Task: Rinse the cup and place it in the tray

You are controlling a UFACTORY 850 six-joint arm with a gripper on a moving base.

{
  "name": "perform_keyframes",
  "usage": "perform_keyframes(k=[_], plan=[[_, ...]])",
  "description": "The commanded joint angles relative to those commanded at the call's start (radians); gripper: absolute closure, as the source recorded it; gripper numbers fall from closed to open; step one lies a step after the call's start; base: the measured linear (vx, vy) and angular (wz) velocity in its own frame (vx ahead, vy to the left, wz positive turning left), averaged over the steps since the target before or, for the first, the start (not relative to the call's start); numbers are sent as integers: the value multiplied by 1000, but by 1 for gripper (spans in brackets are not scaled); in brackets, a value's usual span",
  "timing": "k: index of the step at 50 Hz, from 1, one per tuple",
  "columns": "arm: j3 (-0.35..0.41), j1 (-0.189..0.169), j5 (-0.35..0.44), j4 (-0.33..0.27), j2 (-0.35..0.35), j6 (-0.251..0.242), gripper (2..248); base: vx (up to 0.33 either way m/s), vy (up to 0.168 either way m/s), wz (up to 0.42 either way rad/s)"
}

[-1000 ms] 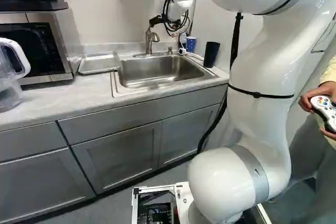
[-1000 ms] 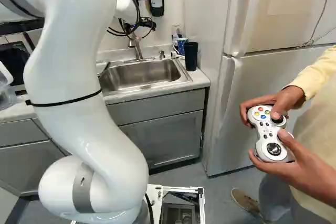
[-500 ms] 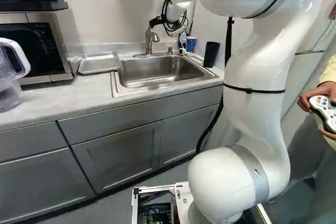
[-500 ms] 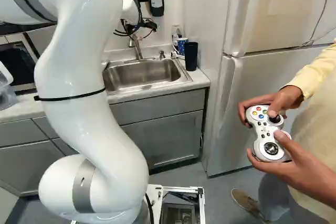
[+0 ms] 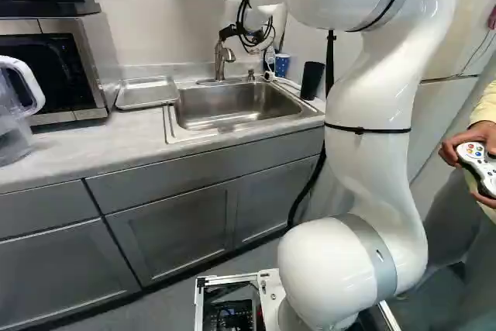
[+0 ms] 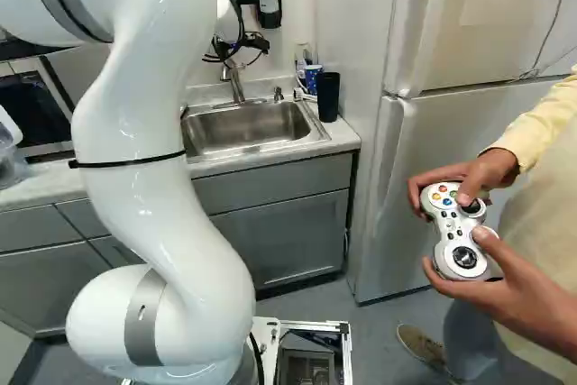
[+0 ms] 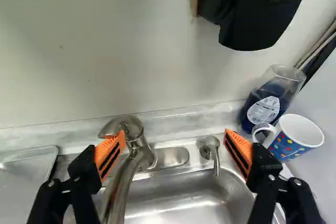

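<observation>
Currently: clear jug (image 5: 14, 131) nearest on the counter (image 5: 85, 149), then black tumbler (image 5: 312, 80) beside the sink (image 5: 225, 105), tray (image 5: 146, 92) across from it. Gripper (image 5: 231, 32) fingers apart, near faucet (image 7: 126, 174). Dotted cup (image 7: 287, 141) by sink's back corner; bottle (image 7: 268, 103) behind, part-full of blue liquid.

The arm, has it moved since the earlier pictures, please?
Yes, in the left base view its black strap has shifted left against the lowest joint.
</observation>
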Motion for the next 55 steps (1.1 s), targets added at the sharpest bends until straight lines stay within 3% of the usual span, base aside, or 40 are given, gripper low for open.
perform_keyframes(k=[15, 28, 40, 55], plan=[[-8, 1, 33, 0, -7, 0, 3, 0, 0, 0], [-60, 0, 77, 0, -50, 0, 3, 0, 0, 0], [-120, 5, 81, 0, -99, 0, 3, 0, 0, 0], [-117, 5, 81, 0, -97, 0, 3, 0, 0, 0]])
